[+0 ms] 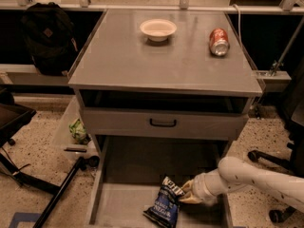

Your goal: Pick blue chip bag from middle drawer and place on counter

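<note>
Right now I am reaching my white, tube-shaped arm (256, 180) in from the lower right. My end effector (186, 194) is hovering low inside the wide, shallow grey metal middle drawer (118, 204), which is standing pulled out at the bottom of the cabinet. The end effector is pinching narrow on the top right edge of the small, crinkly dark-blue chip bag (164, 207) with white lettering. The bag is hanging tilted, its black-and-white top edge leaning up toward my end effector. Its bottom corner is pointing down and to the left, close to the drawer's bare floor, and I cannot tell whether that corner is touching the floor. The bag is sitting in the right half of the drawer, toward its front.

Above the open drawer, the grey drawer front (118, 123) with its small black handle (163, 123) is sitting closed. On top, the broad, flat, matte grey table (142, 65) is carrying a shallow cream-coloured round bowl (158, 29) near its back edge. A red drink can (219, 41) is lying on its side toward the back right, well apart from the bowl. A green packet (78, 130) is lying low beside the cabinet's left side, and a black backpack (47, 37) is sitting further back on the left.
</note>
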Motion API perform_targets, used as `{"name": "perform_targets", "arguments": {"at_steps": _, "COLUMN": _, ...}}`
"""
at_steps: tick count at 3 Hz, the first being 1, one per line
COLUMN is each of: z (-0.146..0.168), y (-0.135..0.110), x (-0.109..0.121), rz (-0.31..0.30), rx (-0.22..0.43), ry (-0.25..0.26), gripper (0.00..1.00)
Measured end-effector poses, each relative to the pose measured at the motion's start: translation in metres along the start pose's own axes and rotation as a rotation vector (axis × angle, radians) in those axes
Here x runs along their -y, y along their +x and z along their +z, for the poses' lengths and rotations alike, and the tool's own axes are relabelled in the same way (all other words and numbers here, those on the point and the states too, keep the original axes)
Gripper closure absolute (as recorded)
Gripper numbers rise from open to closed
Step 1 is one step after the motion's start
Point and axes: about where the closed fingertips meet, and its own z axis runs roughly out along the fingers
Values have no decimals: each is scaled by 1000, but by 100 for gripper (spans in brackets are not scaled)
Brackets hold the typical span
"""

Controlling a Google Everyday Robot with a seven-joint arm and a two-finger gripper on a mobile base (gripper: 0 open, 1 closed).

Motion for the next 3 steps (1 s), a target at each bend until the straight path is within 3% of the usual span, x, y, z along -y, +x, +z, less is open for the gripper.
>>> {"name": "perform_targets", "arguments": {"at_steps": 1, "z": -50, "y": -21, "x": -14, "rz": 12, "rx": 13, "ry": 80, "gripper": 100}}
{"name": "perform_targets", "arguments": {"at_steps": 2, "z": -118, "y": -46, "x": -13, "rz": -17, "rx": -10, "ry": 172, "gripper": 100}}
{"name": "perform_targets", "arguments": {"at_steps": 3, "z": -158, "y": -60, "x": -13, "rz": -35, "rx": -27, "ry": 226, "gripper": 100}}
